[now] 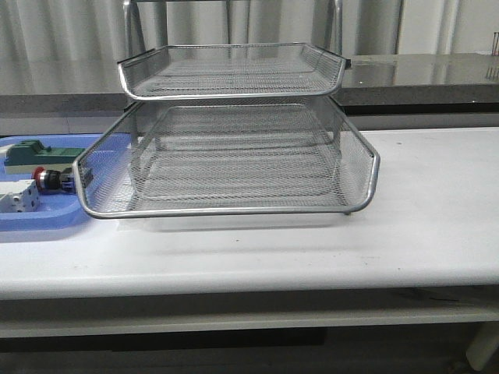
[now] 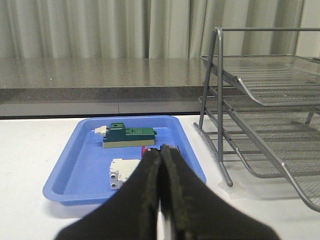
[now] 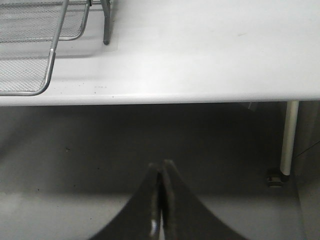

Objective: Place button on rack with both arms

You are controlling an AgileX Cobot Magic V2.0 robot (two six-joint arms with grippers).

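The button (image 1: pixel 51 179), red-headed with a silver collar and dark body, lies on its side in a blue tray (image 1: pixel 31 220) at the table's left. The silver wire-mesh rack (image 1: pixel 234 156) stands mid-table with its tiers facing me. In the left wrist view my left gripper (image 2: pixel 161 152) is shut with nothing in it, held short of the tray; its tips hide most of the button (image 2: pixel 145 149). The rack (image 2: pixel 260 115) stands beside the tray. My right gripper (image 3: pixel 162 165) is shut and empty, hanging in front of and above the table edge. Neither arm shows in the front view.
A green block (image 1: pixel 35 149) and a white box (image 1: pixel 17 196) share the blue tray (image 2: pixel 80 170) with the button. A grey counter (image 1: pixel 421 74) and curtains run behind the table. A white table leg (image 3: pixel 288 140) stands near the right gripper.
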